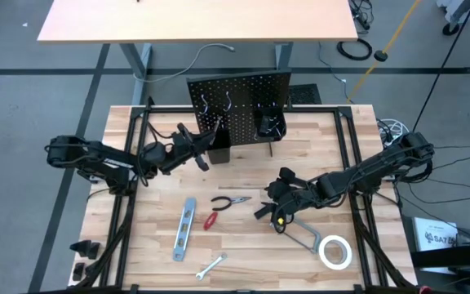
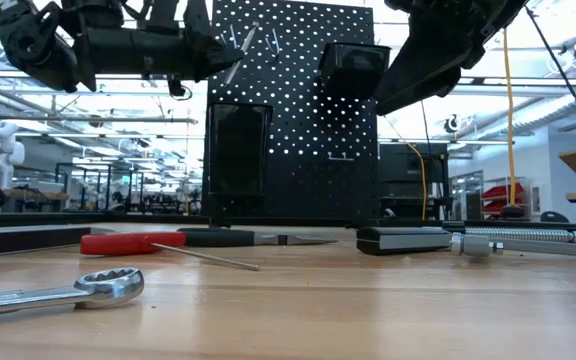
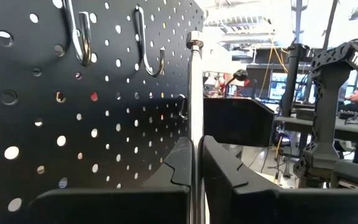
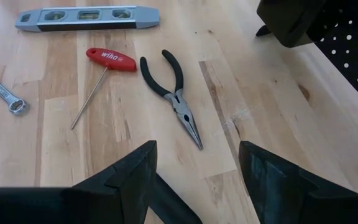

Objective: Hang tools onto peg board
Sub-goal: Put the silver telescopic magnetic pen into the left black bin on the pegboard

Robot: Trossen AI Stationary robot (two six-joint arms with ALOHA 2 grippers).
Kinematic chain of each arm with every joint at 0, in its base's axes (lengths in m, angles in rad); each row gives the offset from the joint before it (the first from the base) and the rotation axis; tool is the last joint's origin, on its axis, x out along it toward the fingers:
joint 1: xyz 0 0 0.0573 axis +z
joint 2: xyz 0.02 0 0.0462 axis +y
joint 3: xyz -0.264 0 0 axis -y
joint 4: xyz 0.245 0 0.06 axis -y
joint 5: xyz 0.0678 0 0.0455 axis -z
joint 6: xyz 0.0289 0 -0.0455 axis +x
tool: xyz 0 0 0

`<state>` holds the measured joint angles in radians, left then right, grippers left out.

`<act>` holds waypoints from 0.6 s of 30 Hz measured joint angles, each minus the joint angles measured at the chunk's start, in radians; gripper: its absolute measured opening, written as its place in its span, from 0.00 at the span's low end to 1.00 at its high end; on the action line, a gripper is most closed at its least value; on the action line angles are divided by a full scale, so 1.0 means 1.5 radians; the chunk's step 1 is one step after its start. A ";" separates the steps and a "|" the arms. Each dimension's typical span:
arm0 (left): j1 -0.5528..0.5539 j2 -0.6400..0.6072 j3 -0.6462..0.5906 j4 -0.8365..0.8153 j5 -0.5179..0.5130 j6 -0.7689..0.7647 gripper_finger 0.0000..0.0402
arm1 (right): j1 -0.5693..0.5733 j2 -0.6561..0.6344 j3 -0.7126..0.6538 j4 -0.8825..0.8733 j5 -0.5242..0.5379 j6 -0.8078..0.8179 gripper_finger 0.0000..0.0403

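Note:
The peg board stands upright at the table's far middle, with silver hooks and two black bins. My left gripper is raised just in front of its left part, shut on a thin silver rod. My right gripper hangs open above the table's right middle, over the hacksaw's black handle with nothing between its fingers. The pliers, red-handled screwdriver, level and wrench lie flat on the table. The tape roll and grey hacksaw lie at the near right. My left gripper pinches the silver rod's shaft between its two fingers. The fingers reach roughly level from the table's left side and lie across the rod. The rod is lifted clear of the table, its capped end beyond the fingers beside the board. Whether it touches the board I cannot tell.
The right bin holds a dark object. Black frame rails run along the table's left and right sides. A second table stands beyond the far edge. Bare wood lies between the peg board and the pliers.

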<state>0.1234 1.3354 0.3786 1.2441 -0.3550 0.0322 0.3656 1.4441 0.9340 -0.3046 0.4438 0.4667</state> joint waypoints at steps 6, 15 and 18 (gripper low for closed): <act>0.000 0.000 0.000 -0.003 -0.001 0.000 0.05 | 0.000 0.000 0.000 0.000 0.000 0.000 0.55; 0.000 0.000 0.000 -0.015 -0.030 0.000 0.06 | 0.000 0.000 0.000 0.000 0.000 0.000 0.55; 0.000 0.000 0.000 -0.022 -0.031 0.000 0.09 | 0.000 0.000 0.000 0.000 0.000 0.000 0.55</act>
<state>0.1234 1.3354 0.3786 1.2108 -0.4016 0.0317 0.3656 1.4441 0.9340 -0.3046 0.4438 0.4671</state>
